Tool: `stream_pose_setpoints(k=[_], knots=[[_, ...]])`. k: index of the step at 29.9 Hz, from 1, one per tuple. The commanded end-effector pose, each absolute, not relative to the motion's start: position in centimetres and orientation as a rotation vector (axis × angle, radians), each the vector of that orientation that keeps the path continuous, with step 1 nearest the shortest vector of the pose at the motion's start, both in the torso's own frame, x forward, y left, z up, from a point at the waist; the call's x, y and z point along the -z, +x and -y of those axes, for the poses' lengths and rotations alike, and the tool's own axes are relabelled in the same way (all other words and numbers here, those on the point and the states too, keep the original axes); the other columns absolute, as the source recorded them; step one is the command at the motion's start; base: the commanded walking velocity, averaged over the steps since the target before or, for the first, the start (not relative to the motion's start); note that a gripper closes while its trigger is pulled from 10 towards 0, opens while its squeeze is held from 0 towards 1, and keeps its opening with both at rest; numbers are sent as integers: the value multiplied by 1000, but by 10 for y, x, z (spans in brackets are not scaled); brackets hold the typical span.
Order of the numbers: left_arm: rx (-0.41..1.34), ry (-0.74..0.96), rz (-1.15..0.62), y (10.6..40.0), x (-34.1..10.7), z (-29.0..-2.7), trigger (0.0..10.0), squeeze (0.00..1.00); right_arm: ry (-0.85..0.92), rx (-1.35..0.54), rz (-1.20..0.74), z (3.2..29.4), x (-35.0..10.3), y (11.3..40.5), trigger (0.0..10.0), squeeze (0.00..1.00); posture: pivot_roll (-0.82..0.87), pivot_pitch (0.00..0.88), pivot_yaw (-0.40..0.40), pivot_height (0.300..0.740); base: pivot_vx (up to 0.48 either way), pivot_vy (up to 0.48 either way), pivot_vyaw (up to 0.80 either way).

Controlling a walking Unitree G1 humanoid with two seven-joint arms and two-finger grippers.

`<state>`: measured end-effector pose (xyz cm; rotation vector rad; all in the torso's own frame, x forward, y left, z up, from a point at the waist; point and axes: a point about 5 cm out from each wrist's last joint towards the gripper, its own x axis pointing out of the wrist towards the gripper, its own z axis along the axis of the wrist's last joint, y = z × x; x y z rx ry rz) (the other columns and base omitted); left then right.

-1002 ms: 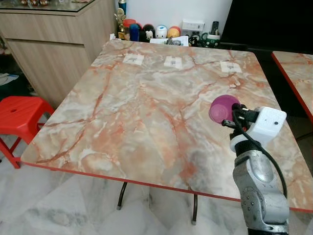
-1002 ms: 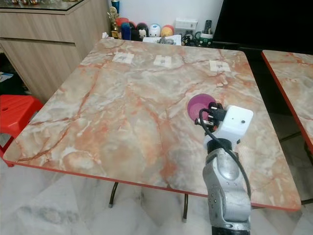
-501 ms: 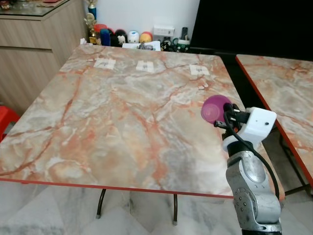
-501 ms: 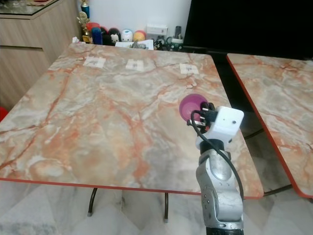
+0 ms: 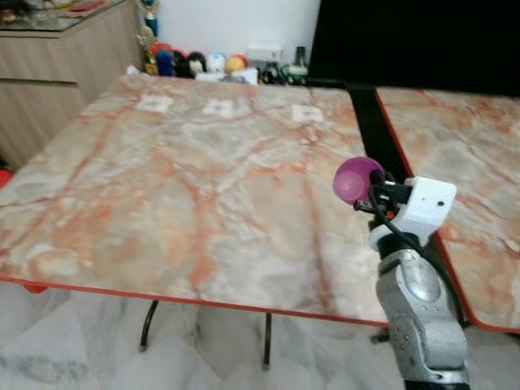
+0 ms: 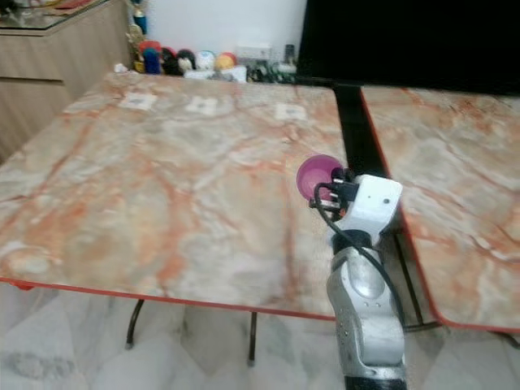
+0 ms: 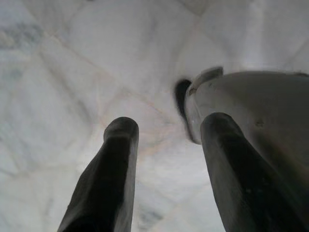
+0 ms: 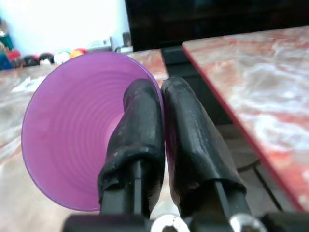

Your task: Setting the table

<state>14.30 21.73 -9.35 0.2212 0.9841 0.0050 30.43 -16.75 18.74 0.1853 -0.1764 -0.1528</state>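
My right gripper [image 5: 364, 188] is shut on the rim of a small purple bowl [image 5: 354, 179], holding it in the air over the right edge of the marble-patterned table [image 5: 187, 187]. In the right wrist view one finger [image 8: 137, 130] sits inside the purple bowl [image 8: 77, 125] and the other finger [image 8: 193, 135] outside, pinching its wall. The left gripper [image 7: 164, 145] hangs beside my body with its fingers apart over the pale floor, holding nothing.
A second marble table [image 5: 455, 154] stands to the right across a narrow dark gap. Small figurines and cups [image 5: 195, 62] stand beyond the far edge of the near table. A wooden cabinet [image 5: 57, 49] stands at the left. Three paper squares [image 5: 218, 107] lie on the far side.
The camera has swung right and the picture is now blurred. The red stool has left the view and the second table shows more. The right gripper still holds the bowl.
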Motion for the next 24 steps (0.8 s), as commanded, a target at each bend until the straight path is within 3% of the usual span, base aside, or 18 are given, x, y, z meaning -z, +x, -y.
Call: stream_pose_setpoints(k=[1,24], knots=[[21,212,-1031,130,99,-213,10000,0,216,123,203,157,-194,306,10000,0,-30,139,-46,740,0,-394,0],[29,216,-1024,132,99,-213,10000,0,214,134,211,160,-196,307,10000,0,-39,121,-35,740,0,-394,0]])
